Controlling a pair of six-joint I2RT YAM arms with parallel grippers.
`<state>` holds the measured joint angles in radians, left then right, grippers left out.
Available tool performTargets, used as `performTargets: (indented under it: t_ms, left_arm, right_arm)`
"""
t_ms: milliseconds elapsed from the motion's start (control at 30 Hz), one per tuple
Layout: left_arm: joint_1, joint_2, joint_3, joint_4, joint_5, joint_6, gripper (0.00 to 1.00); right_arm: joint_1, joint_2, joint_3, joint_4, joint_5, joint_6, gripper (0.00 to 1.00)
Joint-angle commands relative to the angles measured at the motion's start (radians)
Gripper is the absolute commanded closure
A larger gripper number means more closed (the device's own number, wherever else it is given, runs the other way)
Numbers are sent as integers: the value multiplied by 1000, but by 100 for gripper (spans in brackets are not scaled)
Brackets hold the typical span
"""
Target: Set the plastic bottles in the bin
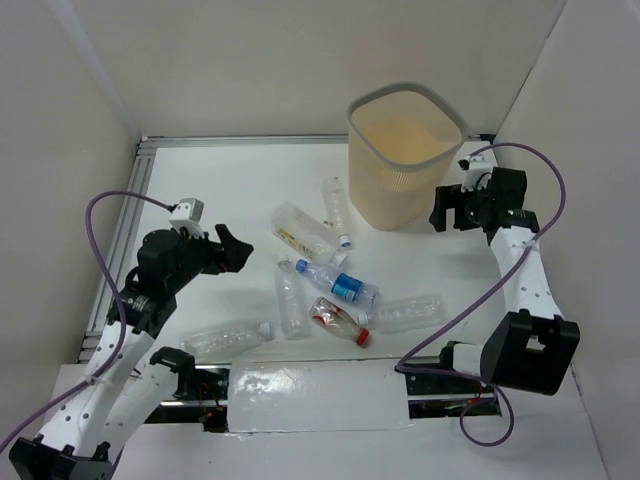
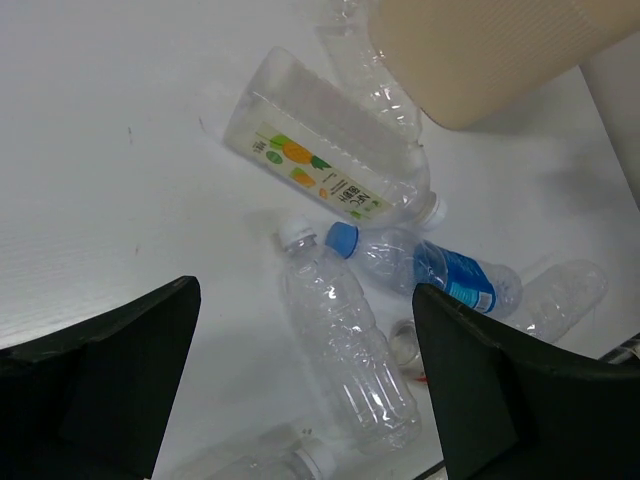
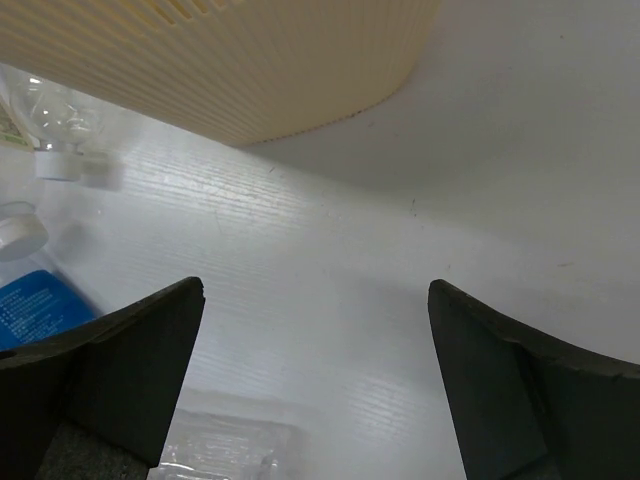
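Note:
Several clear plastic bottles lie scattered mid-table: one with a yellow-green label (image 1: 300, 232) (image 2: 320, 170), a blue-labelled one (image 1: 335, 282) (image 2: 440, 265), a plain one (image 1: 291, 300) (image 2: 345, 335), a red-labelled one (image 1: 338, 318). Others lie at the left (image 1: 228, 337), at the right (image 1: 408, 313) and beside the bin (image 1: 333, 205). The beige bin (image 1: 400, 190) (image 3: 230, 60) stands upright at the back right. My left gripper (image 1: 232, 248) (image 2: 305, 290) hangs open above and left of the pile, holding nothing. My right gripper (image 1: 450, 208) (image 3: 315, 290) is open and empty beside the bin's right wall.
White walls close the table on the left, back and right. A metal rail (image 1: 120, 250) runs along the left edge. Purple cables (image 1: 545, 160) loop from both arms. The arm bases and a taped strip (image 1: 310, 395) sit at the near edge.

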<state>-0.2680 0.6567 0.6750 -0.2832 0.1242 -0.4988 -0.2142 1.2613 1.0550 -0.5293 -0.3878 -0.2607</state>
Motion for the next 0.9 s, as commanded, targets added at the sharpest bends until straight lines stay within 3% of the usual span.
performTargets:
  t_ms: [0, 233, 433, 533, 633, 667, 700, 733, 800, 833, 867]
  left_arm:
    - [1, 20, 49, 44, 100, 28, 0]
    - [1, 40, 60, 35, 143, 28, 1]
    - [1, 40, 34, 35, 172, 9, 1]
    - [1, 49, 34, 35, 181, 9, 1]
    - [1, 61, 46, 26, 205, 9, 5]
    - [1, 85, 46, 26, 225, 9, 11]
    - [1, 95, 60, 13, 238, 19, 20]
    - [1, 106, 72, 0, 247, 19, 40]
    - [-8, 127, 72, -14, 247, 19, 56]
    - [-8, 127, 81, -14, 247, 19, 57]
    - [-22, 127, 81, -25, 247, 10, 45]
  right_arm:
    - [-4, -37, 8, -32, 13, -55, 0]
    - [-13, -88, -10, -156, -109, -253, 0]
    - [-13, -149, -59, -166, -128, -288, 0]
    - [-13, -160, -70, -216, -164, -391, 0]
    - [44, -192, -70, -312, -210, -590, 55]
    - [73, -207, -84, -328, -210, -633, 64]
    - [103, -239, -96, -351, -210, -688, 65]
    - [174, -255, -114, -385, -210, -765, 59]
    - [254, -295, -134, -408, -210, -820, 40]
    - [300, -295, -148, -408, -189, -836, 33]
    - [387, -304, -174, -408, -180, -856, 19]
